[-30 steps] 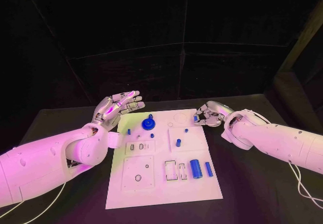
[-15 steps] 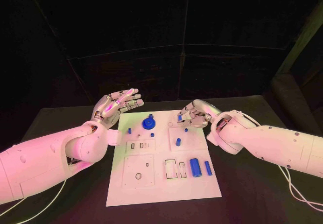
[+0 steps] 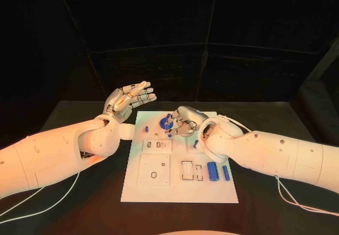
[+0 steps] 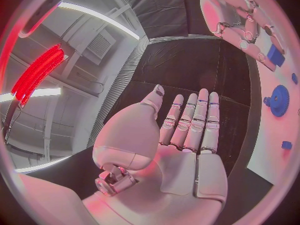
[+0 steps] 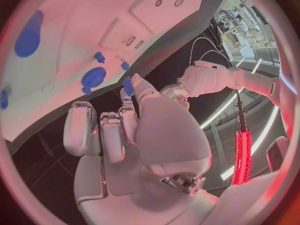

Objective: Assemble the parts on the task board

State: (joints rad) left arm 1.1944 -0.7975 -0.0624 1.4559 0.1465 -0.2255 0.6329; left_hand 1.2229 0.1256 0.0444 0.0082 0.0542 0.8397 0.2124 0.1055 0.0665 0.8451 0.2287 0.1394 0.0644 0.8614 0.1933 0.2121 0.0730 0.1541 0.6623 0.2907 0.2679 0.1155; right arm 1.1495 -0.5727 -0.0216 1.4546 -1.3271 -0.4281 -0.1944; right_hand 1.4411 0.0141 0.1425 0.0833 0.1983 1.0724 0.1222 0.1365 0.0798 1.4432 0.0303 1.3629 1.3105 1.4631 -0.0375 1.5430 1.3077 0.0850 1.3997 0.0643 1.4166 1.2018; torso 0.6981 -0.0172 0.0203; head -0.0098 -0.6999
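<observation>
Hovering over the task board's [image 3: 180,191] far end in the head view, the right hand [image 3: 182,122] pinches a small blue part [image 3: 169,124] beside the blue gear [image 3: 165,122]. Left wrist view: the left hand [image 4: 187,135] lies flat and empty off the board, the gear [image 4: 279,100] beyond its fingertips. Right wrist view: the part [image 5: 128,85] sits at the right hand's fingertips, just beside the gear [image 5: 94,78].

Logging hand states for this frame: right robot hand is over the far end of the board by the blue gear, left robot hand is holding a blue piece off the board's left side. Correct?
Not quite. The left robot hand holds nothing: the left wrist view shows its palm bare and fingers straight. It is off the board's left side, as you said. The rest stands: the right robot hand is over the far end by the blue gear.
</observation>
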